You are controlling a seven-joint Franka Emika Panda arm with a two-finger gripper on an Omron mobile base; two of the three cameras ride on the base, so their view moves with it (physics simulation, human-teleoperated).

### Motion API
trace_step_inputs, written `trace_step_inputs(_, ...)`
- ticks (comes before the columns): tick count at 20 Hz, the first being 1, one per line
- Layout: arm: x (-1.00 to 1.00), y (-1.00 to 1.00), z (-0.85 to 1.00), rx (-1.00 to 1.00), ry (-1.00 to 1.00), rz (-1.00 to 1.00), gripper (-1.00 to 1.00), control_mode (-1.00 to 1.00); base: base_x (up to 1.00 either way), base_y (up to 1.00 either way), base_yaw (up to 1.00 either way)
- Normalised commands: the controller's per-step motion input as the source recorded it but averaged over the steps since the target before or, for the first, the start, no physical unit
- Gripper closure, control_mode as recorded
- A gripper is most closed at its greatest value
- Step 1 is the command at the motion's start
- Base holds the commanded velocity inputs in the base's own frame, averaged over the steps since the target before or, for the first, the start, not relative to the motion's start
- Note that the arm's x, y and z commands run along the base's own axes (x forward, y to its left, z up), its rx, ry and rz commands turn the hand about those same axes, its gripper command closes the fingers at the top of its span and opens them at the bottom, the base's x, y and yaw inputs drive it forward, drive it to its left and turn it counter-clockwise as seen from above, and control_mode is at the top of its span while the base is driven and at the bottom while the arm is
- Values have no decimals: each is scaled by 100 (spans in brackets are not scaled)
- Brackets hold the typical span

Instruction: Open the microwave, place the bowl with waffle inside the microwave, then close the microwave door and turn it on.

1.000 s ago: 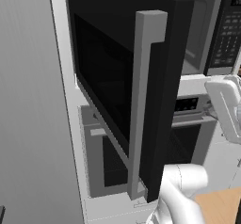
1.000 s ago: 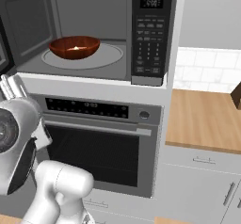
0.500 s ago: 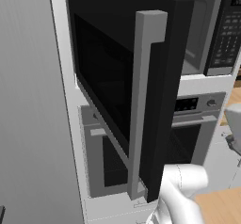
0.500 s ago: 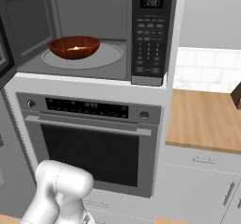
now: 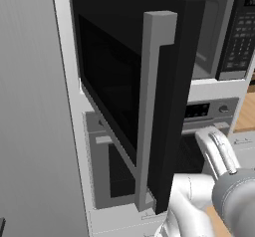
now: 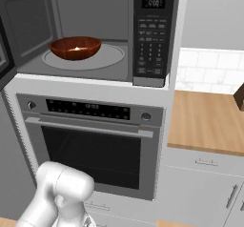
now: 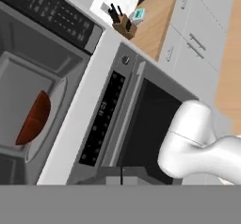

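Sitting centred on the turntable at upper left, bowl with waffle [image 6: 75,47] loaded, microwave door [image 5: 134,81] standing wide, awaiting a push from the empty, pressed-together claw [image 7: 121,180].

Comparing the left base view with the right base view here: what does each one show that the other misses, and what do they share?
Left base view: the outer face of the open microwave door with its tall grey handle.

Right base view: the reddish bowl sitting on the round tray inside the microwave.

Both: the microwave keypad, the oven beneath it, and the white arm.
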Motion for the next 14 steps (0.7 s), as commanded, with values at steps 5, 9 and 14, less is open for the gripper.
trace_step_inputs(5,-17,39,0,-1,-23,-2,100,-100,0,0,0)
trace_step_inputs(9,-10,48,0,-5,-22,0,100,-100,0,0,0)
trace_step_inputs(14,-4,62,-1,-10,-17,0,100,-100,0,0,0)
